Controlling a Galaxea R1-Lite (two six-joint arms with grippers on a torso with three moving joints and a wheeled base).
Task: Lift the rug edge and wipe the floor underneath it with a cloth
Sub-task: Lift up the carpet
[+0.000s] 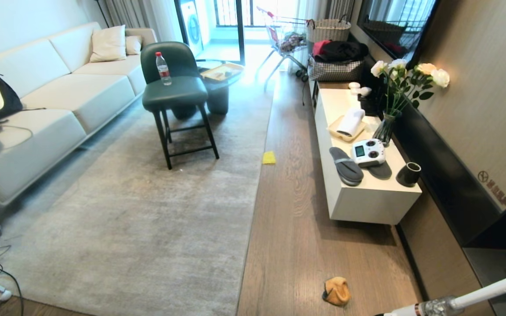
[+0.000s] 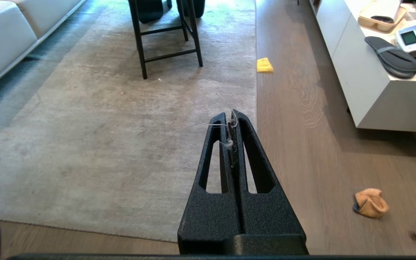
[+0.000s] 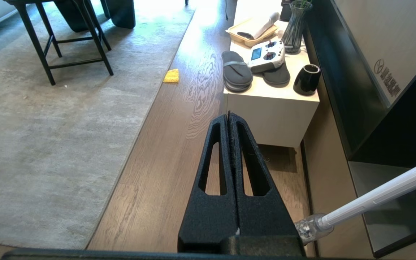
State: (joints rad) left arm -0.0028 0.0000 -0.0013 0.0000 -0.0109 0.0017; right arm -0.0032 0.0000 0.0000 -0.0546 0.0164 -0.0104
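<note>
Fluffy orange cloth [image 1: 336, 291] crumpled | wood-plank floor [image 1: 297, 219] | short-pile rug edge [image 1: 253, 193] flat

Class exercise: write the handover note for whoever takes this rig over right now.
Left tool: shut, empty, a few loose threads caught on it. Right tool: shut, empty.
Fluffy orange-yellow cloth with dark trim lies on the grey-brown wooden plank floor, apart from the flat edge of the pale grey-beige rug.
Done: nothing yet.
Left: pick up cloth, lift edge, wipe beneath.

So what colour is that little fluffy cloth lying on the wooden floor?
Orange-yellow with a dark grey trim; the small fluffy cloth shows best in the left wrist view.
</note>
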